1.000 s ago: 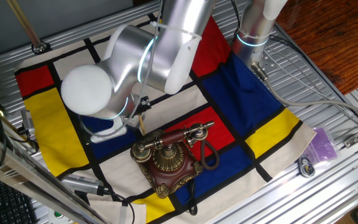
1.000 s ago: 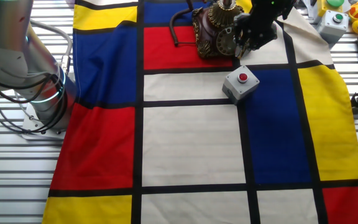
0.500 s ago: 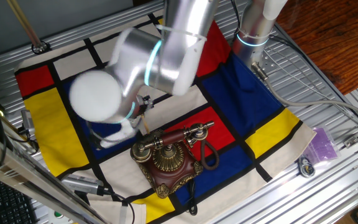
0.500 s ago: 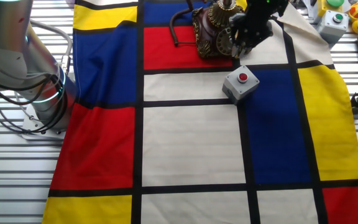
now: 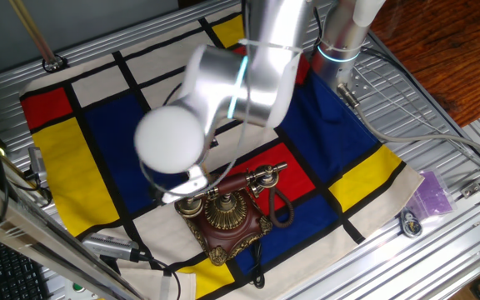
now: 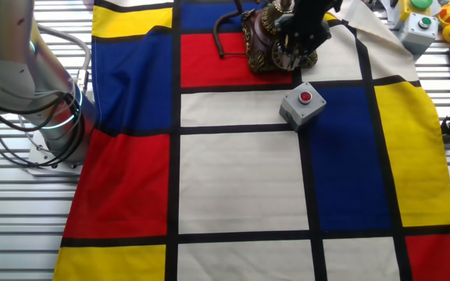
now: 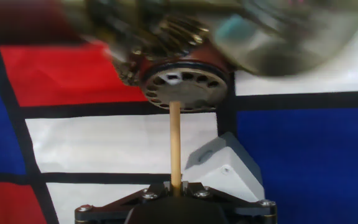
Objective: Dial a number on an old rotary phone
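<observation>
The old rotary phone stands near the cloth's edge, with a dark red-brown base, a brass dial and the handset on its cradle. It also shows in the other fixed view. My gripper is shut on a thin wooden stick that points forward. The stick's tip rests at the lower rim of the dial, at one of the finger holes. In the other fixed view the black gripper hangs right over the dial side of the phone. In one fixed view the arm hides the gripper.
A small grey box with a red button sits on the cloth just beside the phone, close under the stick in the hand view. The phone's black cord loops beside the base. Loose items lie off the cloth.
The arm has swung over toward the phone. The gripper with the stick has moved only a little, still over the dial side of the phone, and the tip now reaches the dial.
</observation>
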